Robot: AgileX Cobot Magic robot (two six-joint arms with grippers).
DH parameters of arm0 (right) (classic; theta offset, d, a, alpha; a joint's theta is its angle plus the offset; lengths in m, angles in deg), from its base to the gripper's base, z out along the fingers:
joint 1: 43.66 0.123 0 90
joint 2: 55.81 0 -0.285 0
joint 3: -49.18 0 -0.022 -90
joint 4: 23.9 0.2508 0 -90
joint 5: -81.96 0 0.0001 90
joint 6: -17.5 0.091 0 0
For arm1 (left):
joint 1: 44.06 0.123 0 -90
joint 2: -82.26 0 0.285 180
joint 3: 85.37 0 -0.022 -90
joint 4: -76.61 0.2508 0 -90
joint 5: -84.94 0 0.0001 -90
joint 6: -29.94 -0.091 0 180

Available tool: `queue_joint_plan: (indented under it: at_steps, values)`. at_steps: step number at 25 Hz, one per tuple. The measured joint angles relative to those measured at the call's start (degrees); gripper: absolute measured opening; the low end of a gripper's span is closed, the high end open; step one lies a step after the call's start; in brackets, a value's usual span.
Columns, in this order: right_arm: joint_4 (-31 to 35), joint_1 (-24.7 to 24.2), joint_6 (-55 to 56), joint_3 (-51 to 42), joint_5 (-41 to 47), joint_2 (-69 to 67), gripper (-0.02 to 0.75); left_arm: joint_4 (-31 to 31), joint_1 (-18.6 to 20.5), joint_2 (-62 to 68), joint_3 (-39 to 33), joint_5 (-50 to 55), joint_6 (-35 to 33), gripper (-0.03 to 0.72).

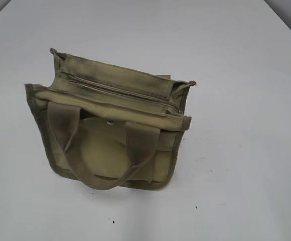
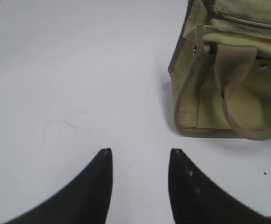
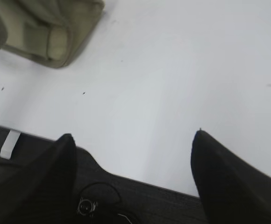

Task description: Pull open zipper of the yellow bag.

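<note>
With both arms' fingers spread and empty, left gripper (image 2: pixel 140 156) and right gripper (image 3: pixel 133 137), the soft yellow bag (image 1: pixel 110 150) may slide across the table (image 1: pixel 246 165) unless pinned while its zipper (image 1: pixel 120 91), upper centre, is tugged.

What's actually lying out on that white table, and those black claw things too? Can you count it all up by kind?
Khaki-yellow canvas tote bags: 1
Wide webbing loop handles showing on it: 1
Olive-tan zipper lines along its top: 1
Round silver snap buttons: 1
Black two-fingered grippers, left and right, both empty: 2
Total: 6
</note>
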Motion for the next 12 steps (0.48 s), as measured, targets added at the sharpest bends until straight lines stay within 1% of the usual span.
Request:
queue_joint_plan:
  at_steps: [1, 3, 5, 8, 12]
  values:
    - [0.6, -3.2, 0.0, -0.1, -0.1, 0.5, 0.586, 0.0, 1.1, 0.0, 0.0, 0.0, 0.0, 0.311]
    - [1.9, -7.8, 0.0, -0.1, -0.3, 2.6, 0.586, 0.0, 2.5, 0.0, 0.0, 0.0, 0.0, 0.312]
    - [2.7, -10.8, 0.0, -0.1, -0.4, 5.3, 0.586, 0.0, 2.6, 0.0, 0.0, 0.0, 0.0, 0.31]
    - [3.1, -12.9, 0.1, -0.1, -0.7, 9.0, 0.586, 0.0, 2.1, 0.0, 0.0, 0.0, 0.0, 0.309]
    - [3.5, -13.1, 0.1, -0.1, -0.9, 9.7, 0.586, 0.0, 0.6, 0.0, 0.0, 0.0, 0.0, 0.309]
